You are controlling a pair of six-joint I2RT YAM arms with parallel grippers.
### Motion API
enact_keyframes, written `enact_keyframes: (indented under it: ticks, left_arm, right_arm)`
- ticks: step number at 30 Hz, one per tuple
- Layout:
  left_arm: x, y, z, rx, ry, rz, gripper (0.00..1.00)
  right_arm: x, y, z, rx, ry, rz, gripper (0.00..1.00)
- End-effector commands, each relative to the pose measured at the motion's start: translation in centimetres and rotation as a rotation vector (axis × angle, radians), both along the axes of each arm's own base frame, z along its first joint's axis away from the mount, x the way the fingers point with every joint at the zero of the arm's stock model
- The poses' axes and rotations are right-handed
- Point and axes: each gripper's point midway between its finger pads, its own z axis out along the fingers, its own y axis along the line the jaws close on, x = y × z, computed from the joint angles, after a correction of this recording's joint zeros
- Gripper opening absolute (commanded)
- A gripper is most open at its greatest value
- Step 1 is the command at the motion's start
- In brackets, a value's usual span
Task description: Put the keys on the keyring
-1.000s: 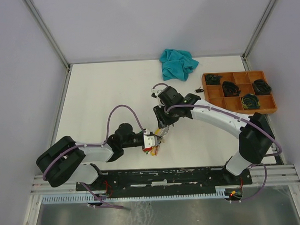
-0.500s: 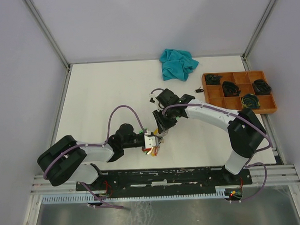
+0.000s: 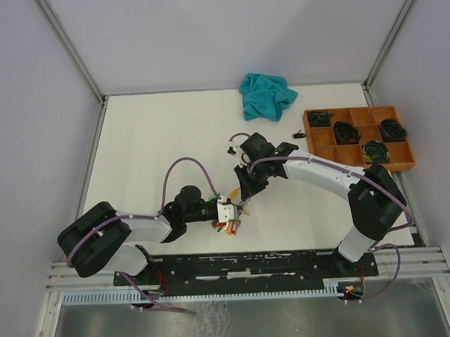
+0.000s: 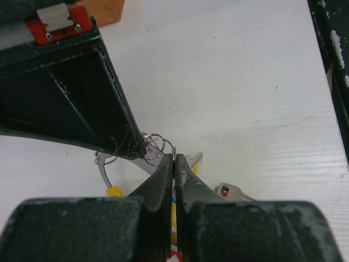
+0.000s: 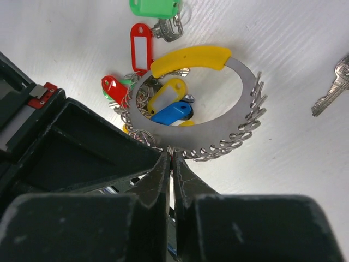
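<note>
Here, near the middle of the white worktop (image 3: 149,142), both arms meet at the keyring (image 5: 246,73). It is a flat silver hoop with a yellow sleeve (image 5: 191,57) on one arc and small split loops (image 5: 240,139) strung along the opposite edge. The keys (image 5: 154,12) gather around it. The yellow and blue tags lie inside the hoop, and the red and green ones lie just outside, by the sleeve. One bare key (image 5: 329,91) lies well apart from the hoop.

The right claw (image 5: 172,158) has its fingers together, tips at the loop-lined rim; I cannot tell whether they pinch anything. The left claw (image 4: 174,161) is pressed together too, tips against the small loops, just beside the right claw.

A teal cloth (image 3: 266,95) and a wooden tray (image 3: 310,135) sit towards the far edge.
</note>
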Motion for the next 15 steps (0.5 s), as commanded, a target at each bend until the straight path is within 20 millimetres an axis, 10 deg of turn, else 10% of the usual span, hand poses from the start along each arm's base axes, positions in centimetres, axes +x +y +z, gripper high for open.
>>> enact_keyframes:
  ticks: [1, 15]
  left_arm:
    - [0.7, -0.9, 1.8, -0.041, -0.082, -0.012, 0.03]
    - [0.8, 0.1, 6.2, -0.242, -0.058, 0.080, 0.24]
  right_arm:
    - [0.9, 0.9, 3.0, 0.119, -0.104, 0.019, 0.06]
    - [2.0, 1.1, 4.5, 0.251, -0.399, 0.197, 0.01]
